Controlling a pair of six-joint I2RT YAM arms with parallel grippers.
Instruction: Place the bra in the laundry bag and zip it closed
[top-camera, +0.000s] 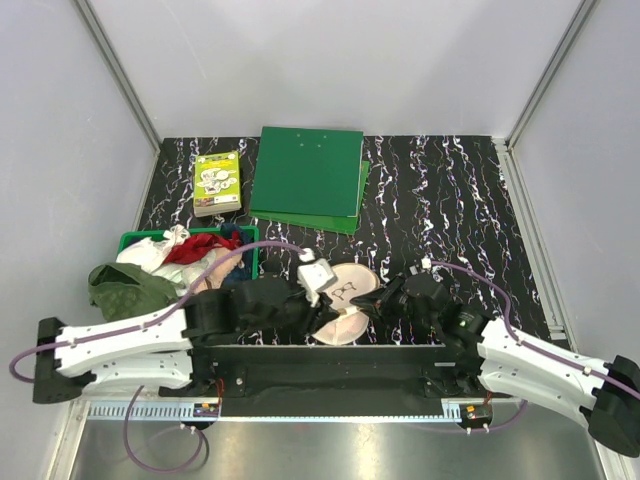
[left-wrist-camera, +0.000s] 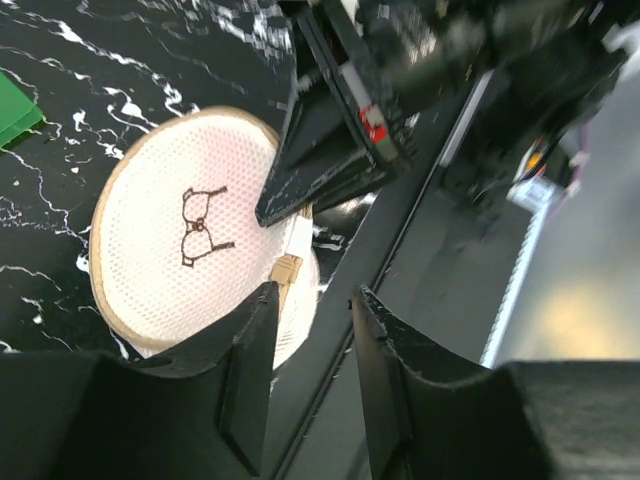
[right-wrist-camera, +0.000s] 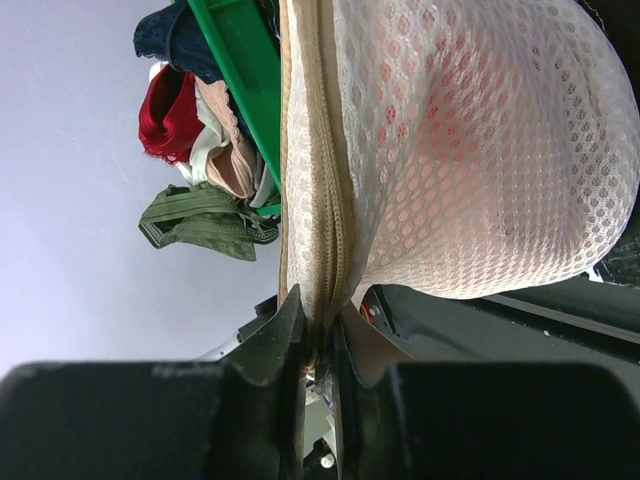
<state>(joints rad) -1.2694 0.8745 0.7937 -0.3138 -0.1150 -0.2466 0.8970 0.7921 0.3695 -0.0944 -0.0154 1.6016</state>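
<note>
Top: laundry bag sits just right of the green basket. Box behind the basket, print unreadable.
Left wrist: left gripper half open and empty, zip tab just ahead. Only marking on the bag is a bra-outline print.
Right wrist: right gripper pinched on the bag rim, bra pink inside the mesh.
Risk: rim slips, bag turns, tab missed.
</note>
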